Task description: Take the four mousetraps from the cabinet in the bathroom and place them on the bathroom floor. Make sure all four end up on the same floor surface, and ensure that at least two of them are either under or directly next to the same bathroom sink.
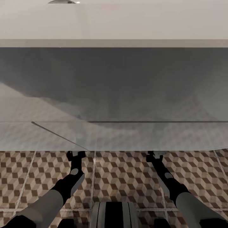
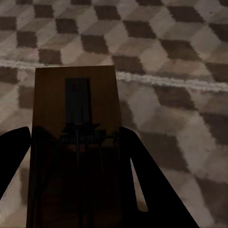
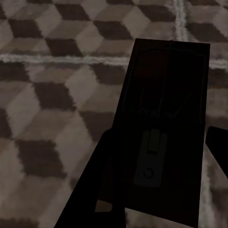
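Between each gripper's jaws a mousetrap (image 2: 76,128) (image 3: 164,128) was pinched flat above the bathroom floor (image 2: 180,71), beneath the bathroom sink (image 1: 114,95); lowering to tile contact before releasing appeared advisable.

Cube-patterned bathroom floor (image 1: 126,177) runs beneath the white bathroom sink (image 1: 114,95) block
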Robot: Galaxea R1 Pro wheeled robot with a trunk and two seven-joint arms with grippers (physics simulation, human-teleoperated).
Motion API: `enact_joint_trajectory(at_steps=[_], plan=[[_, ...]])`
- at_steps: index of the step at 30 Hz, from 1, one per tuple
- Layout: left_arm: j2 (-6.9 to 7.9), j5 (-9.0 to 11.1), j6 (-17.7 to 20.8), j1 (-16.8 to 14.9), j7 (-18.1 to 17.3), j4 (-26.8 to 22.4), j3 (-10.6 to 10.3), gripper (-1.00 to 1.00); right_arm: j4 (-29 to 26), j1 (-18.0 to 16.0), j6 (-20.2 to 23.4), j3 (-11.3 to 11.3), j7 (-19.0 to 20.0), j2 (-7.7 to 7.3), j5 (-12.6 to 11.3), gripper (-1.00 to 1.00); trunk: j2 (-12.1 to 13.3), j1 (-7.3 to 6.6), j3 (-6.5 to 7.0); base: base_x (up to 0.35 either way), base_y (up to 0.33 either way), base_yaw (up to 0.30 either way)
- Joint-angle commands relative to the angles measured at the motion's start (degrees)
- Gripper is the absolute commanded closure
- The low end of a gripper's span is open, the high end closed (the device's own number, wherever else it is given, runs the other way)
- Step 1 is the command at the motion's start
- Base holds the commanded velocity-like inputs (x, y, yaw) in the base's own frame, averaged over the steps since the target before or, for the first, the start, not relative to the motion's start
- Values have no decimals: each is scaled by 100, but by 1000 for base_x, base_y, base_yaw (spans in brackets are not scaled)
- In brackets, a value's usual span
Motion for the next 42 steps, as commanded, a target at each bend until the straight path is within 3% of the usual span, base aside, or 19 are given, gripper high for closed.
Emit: enact_joint_trajectory(at_steps=[1, 32, 42], plan=[[4, 52, -27, -5, 69, 3, -49, 100, 6, -3, -20, 31, 24, -5, -62, 100, -1, -1, -3, 0, 0, 0], [12, 4, -19, -4, -122, 12, -66, 100, 8, -4, -25, 31, 24, -5, -65, 100, -1, -1, -3, 28, 11, 0], [5, 11, -15, -4, -129, 12, -67, 100, 8, -5, -28, 31, 24, -5, -65, 100, -1, -1, -3, -124, 0, 0]])
